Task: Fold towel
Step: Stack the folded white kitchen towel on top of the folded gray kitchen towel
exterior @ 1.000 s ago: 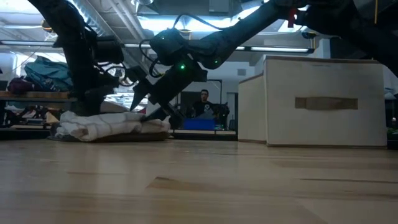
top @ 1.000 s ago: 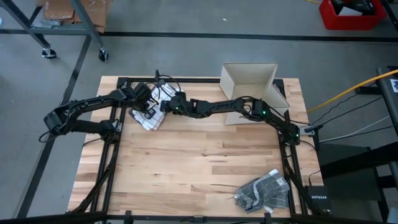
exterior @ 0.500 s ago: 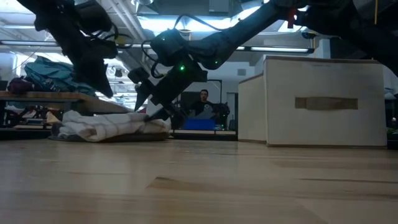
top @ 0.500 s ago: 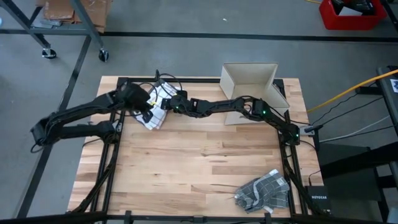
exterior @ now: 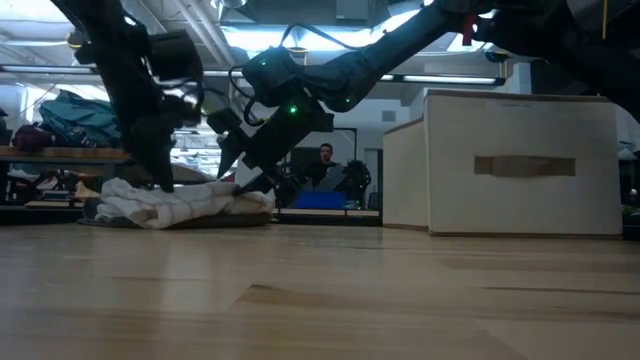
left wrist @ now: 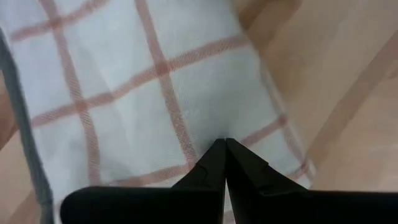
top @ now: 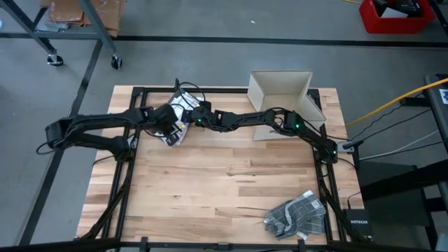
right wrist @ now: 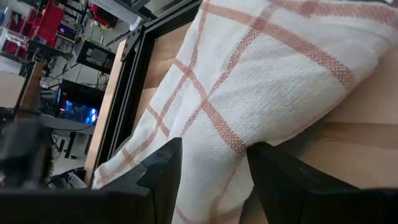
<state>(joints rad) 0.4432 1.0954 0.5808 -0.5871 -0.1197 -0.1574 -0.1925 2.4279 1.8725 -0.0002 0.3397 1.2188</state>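
A white towel with thin red checks (top: 173, 137) lies bunched at the far left of the wooden table (top: 224, 182); the low view shows it as a flat heap (exterior: 180, 206). My left gripper (top: 170, 127) is shut, and its tips point steeply down at the towel's top (left wrist: 155, 93). My right gripper (top: 190, 119) reaches in from the right, slanting down and open. Its two fingers (right wrist: 163, 168) stand on either side of a rounded fold of the towel (right wrist: 261, 62). My left gripper has its shut fingertips (left wrist: 224, 149) right over the middle of the towel's flat top (left wrist: 186, 118), coming from above. I cannot tell whether they press on the cloth. My right gripper has the towel's fold (right wrist: 214, 134) running between its open fingers. I cannot tell whether either finger touches it.
A pale open box (top: 281, 98) stands at the far right of the table, close behind my right arm. A crumpled grey checked cloth (top: 297, 213) lies at the near right corner. Black frame rails (top: 126, 182) run along the table's left and right sides.
My left gripper, shut throughout, lifted off the towel's left part. It swung a little toward the table's right and near edges while turning, then came down over the towel's middle. The towel has kept its bunched shape.
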